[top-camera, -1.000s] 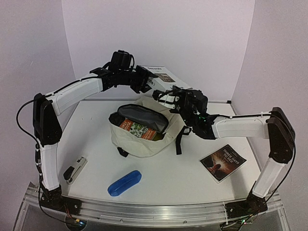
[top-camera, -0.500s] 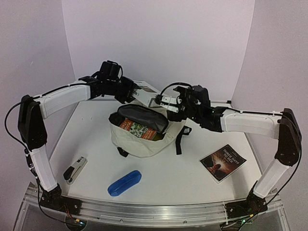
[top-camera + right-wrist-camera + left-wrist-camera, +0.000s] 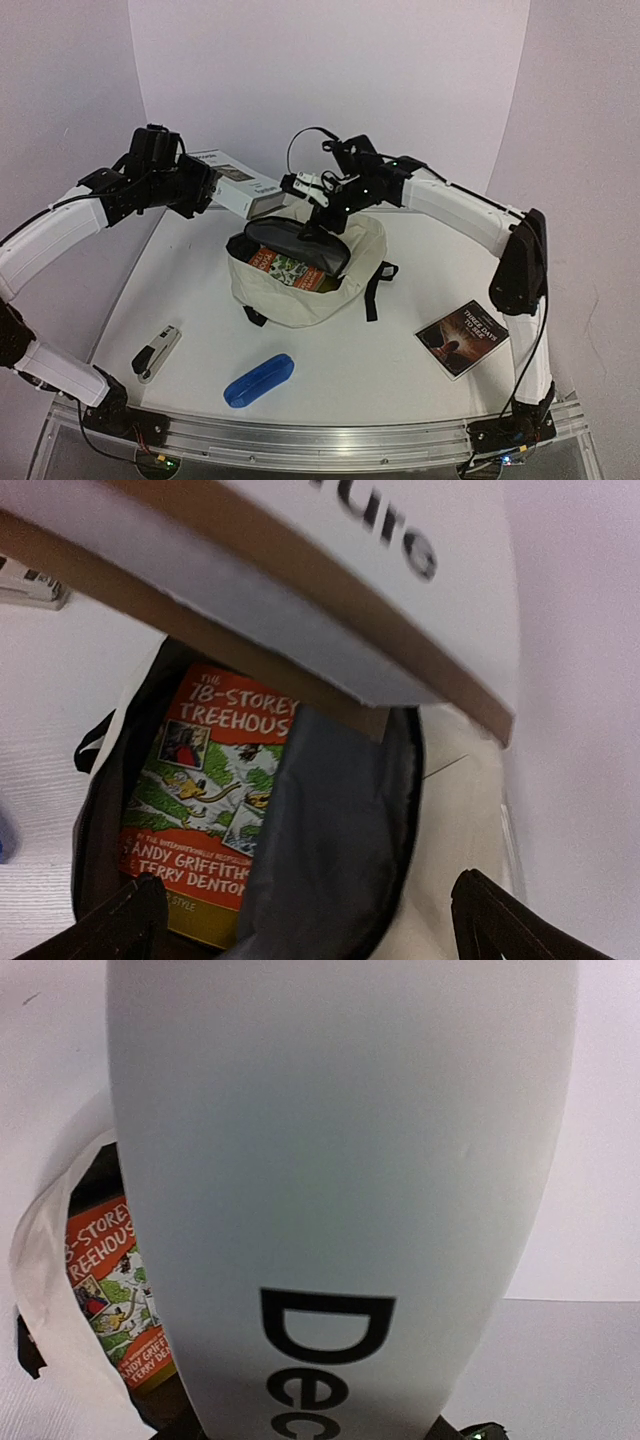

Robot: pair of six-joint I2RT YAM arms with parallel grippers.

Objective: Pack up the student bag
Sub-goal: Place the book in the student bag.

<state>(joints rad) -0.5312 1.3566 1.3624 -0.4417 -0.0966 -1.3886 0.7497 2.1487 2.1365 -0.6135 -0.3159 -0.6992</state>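
The cream student bag point(image 3: 300, 300) lies open in the middle of the table, and an orange book point(image 3: 288, 268) shows inside it. My left gripper point(image 3: 207, 188) is shut on one end of a white book point(image 3: 243, 187), holding it in the air behind and left of the bag. In the left wrist view the white book point(image 3: 340, 1160) fills the frame and hides the fingers. My right gripper point(image 3: 318, 196) hangs open above the bag's dark flap point(image 3: 300, 243). In the right wrist view it point(image 3: 315, 920) is empty, above the orange book point(image 3: 215, 790) and under the white book point(image 3: 300, 560).
A blue pencil case point(image 3: 259, 379) lies near the front edge and a stapler point(image 3: 156, 352) at the front left. A dark booklet point(image 3: 462, 336) lies to the right of the bag. The bag's black strap point(image 3: 375, 290) trails to the right.
The left arm has swung back to the left, carrying the white book with it. The right gripper has opened wide and moved left to above the bag's back edge.
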